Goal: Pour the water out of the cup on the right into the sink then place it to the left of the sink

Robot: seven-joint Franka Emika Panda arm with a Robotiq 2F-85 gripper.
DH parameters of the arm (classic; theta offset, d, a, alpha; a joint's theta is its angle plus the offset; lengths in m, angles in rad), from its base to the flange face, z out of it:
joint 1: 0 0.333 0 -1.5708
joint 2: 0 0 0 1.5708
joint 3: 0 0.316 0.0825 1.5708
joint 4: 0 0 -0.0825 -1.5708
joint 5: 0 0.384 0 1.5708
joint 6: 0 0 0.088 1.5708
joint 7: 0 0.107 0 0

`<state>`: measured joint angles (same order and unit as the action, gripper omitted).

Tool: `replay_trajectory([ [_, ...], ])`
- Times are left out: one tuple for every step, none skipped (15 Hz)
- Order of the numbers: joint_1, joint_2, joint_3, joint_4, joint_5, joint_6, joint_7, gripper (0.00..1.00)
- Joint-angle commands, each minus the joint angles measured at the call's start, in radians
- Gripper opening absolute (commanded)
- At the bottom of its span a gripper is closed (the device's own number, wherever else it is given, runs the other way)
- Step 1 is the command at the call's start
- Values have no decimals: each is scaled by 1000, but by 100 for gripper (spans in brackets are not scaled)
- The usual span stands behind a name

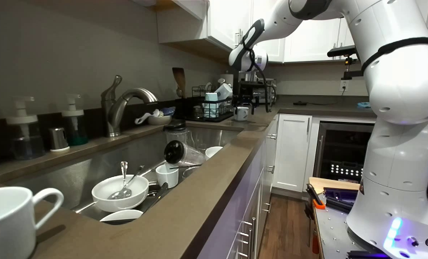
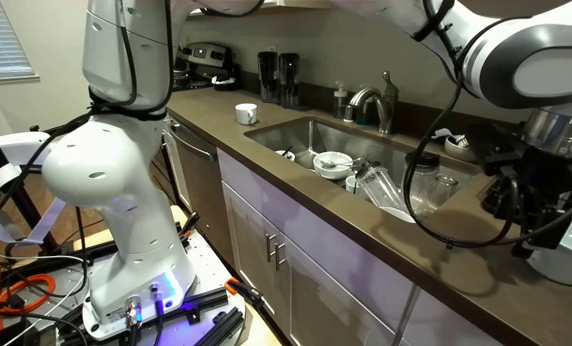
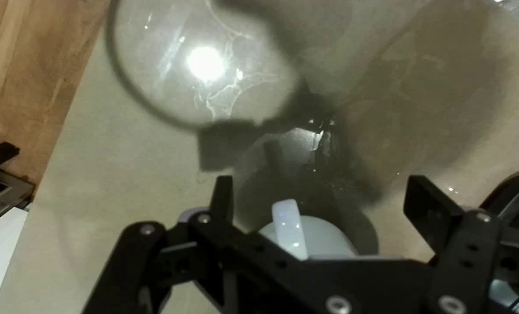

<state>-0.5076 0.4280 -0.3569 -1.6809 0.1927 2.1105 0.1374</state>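
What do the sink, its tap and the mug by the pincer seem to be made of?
Sink: most likely stainless steel, being grey with a soft metallic sheen.
Tap: metal, apparently brushed; its highlights look soft.
Mug: probably glazed ceramic; smooth and white, with glints on its handle in the wrist view, though plastic can't be ruled out.

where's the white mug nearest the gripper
In an exterior view, the white mug stands on the countertop just right of the black dish rack; in the wrist view it shows low, partly hidden by the gripper.

Spoon (image 1: 122,193) in white bowl (image 1: 118,204); wooden spatula (image 1: 180,81) near dish rack (image 1: 221,116).
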Motion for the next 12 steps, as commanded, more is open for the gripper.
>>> replay_trajectory([
  [-19,13,15,6,27,24,-56,100],
  [-24,17,18,9,32,30,-74,100],
  [-28,21,21,11,34,34,-88,100],
  [-33,26,23,14,37,38,-104,100],
  [-36,29,25,17,39,37,-117,100],
  [-41,34,27,21,42,36,-130,98],
  [-46,37,29,23,45,35,-141,74],
  [-49,40,30,25,47,36,-150,73],
  [-52,44,32,28,49,37,-159,96],
  [-56,46,35,32,51,37,-167,93],
  [-59,49,37,35,52,39,-174,96],
  [-62,51,39,39,53,41,-182,91],
])
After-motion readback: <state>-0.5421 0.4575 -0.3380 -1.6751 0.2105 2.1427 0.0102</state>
